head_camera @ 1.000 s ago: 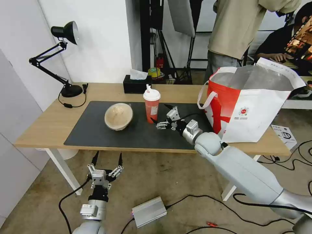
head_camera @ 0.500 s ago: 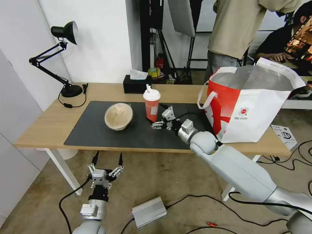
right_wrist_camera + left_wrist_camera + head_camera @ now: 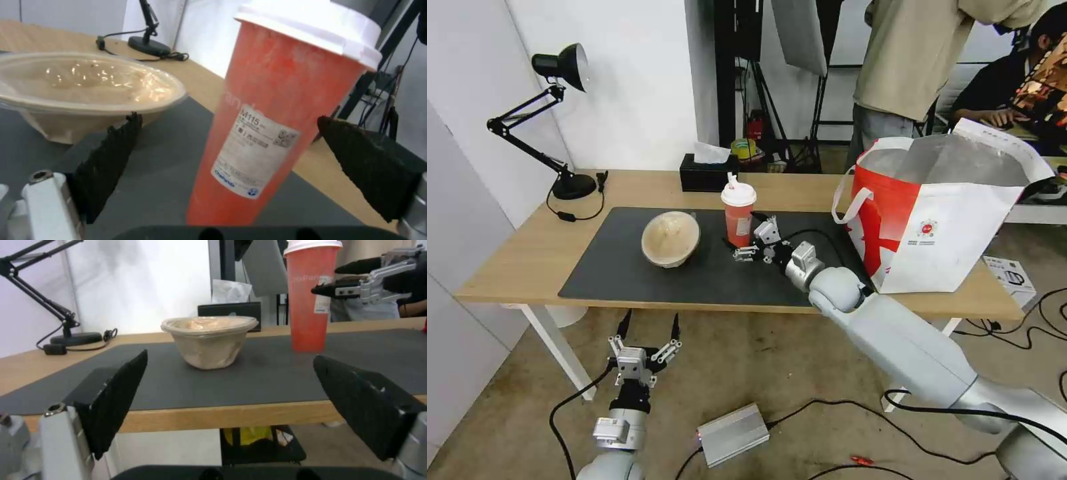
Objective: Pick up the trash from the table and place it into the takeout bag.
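Nearest, the left end effector (image 3: pixel 646 339) is held level in front of the tabletop (image 3: pixel 527 257) edge, fingers spread, idle. On the mat, the right end effector (image 3: pixel 752 237) sits spread at the tall red cup (image 3: pixel 738 217), which stands upright just ahead between its fingers, apparently not yet touched. The beige lidded bowl (image 3: pixel 670 238) lies left of it; the takeout bag (image 3: pixel 940 220) stands open to the right.
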Motion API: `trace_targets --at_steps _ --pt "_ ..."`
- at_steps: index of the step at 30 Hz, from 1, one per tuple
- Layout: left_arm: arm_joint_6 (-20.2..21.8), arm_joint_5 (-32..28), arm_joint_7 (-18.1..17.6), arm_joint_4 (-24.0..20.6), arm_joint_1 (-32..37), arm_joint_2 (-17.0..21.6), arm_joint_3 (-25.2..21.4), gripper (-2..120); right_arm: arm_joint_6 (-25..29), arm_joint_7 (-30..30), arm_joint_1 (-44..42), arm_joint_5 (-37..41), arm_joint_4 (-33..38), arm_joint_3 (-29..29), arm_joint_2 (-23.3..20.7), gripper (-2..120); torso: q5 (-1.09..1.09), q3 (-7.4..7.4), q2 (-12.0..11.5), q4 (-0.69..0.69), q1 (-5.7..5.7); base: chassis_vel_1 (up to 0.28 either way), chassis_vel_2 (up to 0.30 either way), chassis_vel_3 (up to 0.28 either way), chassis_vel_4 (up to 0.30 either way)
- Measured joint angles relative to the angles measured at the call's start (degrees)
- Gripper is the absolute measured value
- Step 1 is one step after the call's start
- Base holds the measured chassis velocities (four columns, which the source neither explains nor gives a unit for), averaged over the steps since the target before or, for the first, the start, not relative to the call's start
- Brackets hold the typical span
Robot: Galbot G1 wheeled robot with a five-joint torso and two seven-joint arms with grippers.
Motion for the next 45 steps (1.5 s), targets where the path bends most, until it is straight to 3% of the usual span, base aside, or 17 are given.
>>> trace_targets --at_steps 45 --pt "-0.1 -0.2 1.2 0.6 -0.4 -0.3 0.2 100 3.3 -1.0 0.3 -1.7 -9.3 2.6 5.1 100 0.0 0.0 0.0 0.0 0.0 0.0 0.0 0.0 0.0"
